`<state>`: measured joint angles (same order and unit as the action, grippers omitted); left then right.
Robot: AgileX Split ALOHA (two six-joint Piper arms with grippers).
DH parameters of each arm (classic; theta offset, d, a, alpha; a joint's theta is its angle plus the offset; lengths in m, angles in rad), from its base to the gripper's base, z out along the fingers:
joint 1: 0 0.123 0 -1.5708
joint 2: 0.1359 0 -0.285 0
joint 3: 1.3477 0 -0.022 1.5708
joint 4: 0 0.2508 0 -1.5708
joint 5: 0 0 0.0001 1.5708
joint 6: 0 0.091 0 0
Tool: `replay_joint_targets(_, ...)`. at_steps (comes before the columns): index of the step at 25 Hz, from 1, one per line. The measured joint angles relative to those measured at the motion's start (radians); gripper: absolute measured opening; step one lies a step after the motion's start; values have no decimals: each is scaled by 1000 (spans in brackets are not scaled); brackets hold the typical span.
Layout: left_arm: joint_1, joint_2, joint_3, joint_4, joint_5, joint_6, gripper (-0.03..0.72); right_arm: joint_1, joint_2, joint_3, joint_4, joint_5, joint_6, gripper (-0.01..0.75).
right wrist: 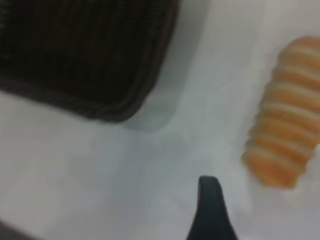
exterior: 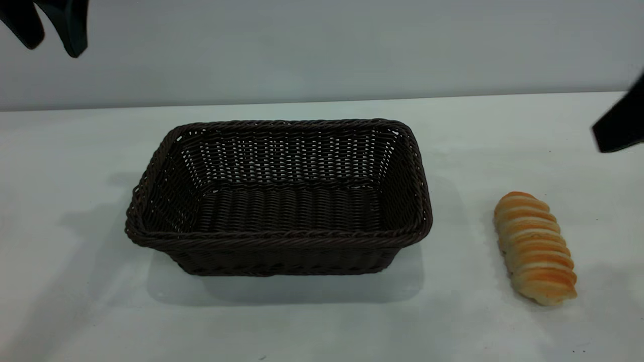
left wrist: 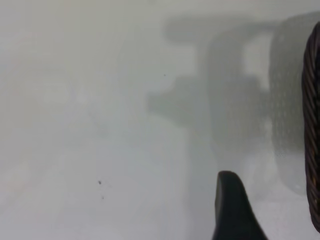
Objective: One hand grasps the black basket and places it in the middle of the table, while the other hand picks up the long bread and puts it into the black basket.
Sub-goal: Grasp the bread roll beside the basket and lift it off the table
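The black basket stands empty near the middle of the white table; its rim also shows in the left wrist view and the right wrist view. The long bread lies on the table to the right of the basket, apart from it; it also shows in the right wrist view. My left gripper hangs high at the far left, open and empty. My right gripper is at the right edge, above and behind the bread; one finger shows, with no second finger near it, so it is open and empty.
A plain grey wall runs behind the table's far edge. Bare tabletop lies in front of the basket and between the basket and the bread. A few tiny dark specks mark the surface.
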<state>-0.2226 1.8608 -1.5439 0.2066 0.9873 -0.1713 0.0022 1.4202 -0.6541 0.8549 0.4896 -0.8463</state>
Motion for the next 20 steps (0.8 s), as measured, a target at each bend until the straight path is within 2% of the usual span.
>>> replay_joint_targets(6, 0, -5, 0, -15, 47, -2, 476, 4, 355, -140, 28, -103, -39, 543)
replay_joint_targets(13, 0, -5, 0, -15, 82, -2, 476, 75, 626, -248, 68, -203, -101, 515)
replay_joint_targets(17, 0, -5, 0, -15, 107, -2, 476, 80, 718, -279, 77, -213, -104, 450)
replay_joint_targets(20, 0, -5, 0, -15, 115, -2, 476, 79, 726, -285, 79, -213, -99, 324)
